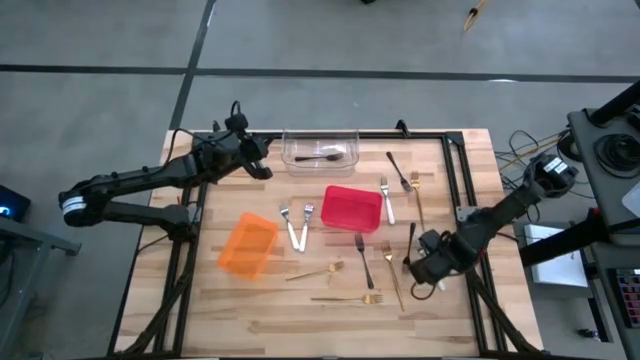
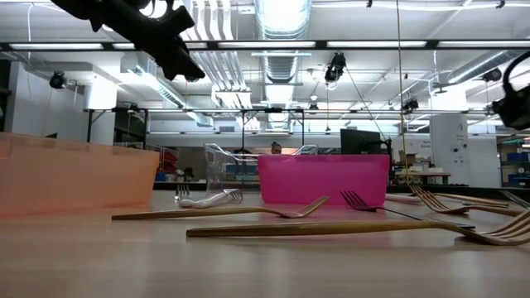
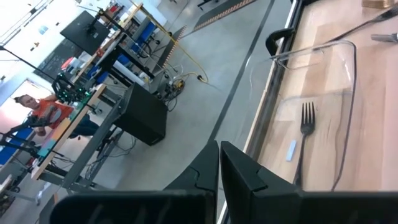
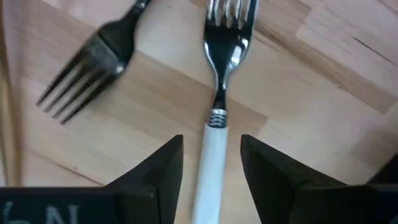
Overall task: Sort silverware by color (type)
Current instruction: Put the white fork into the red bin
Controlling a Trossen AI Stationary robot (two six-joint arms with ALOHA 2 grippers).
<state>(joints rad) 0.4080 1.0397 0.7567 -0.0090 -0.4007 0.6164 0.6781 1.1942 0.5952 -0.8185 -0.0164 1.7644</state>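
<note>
Now the right gripper (image 4: 211, 168) stands open over a white-handled fork (image 4: 217, 112) — handle lying straight between the fingers (not yet gripped); left gripper (image 3: 219, 163) waits shut.

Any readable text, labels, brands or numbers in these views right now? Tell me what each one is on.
Nothing can be read with confidence.
Pale marks on the right gripper's housing, at the right wrist view's lower edge: cut off, unreadable.
Small pale tag inside the clear bin, beside the dark fork: too small to read.
Red bin, orange bin, white-handled fork: no lettering visible.
Background shelves and machines in the low view: too small.
</note>
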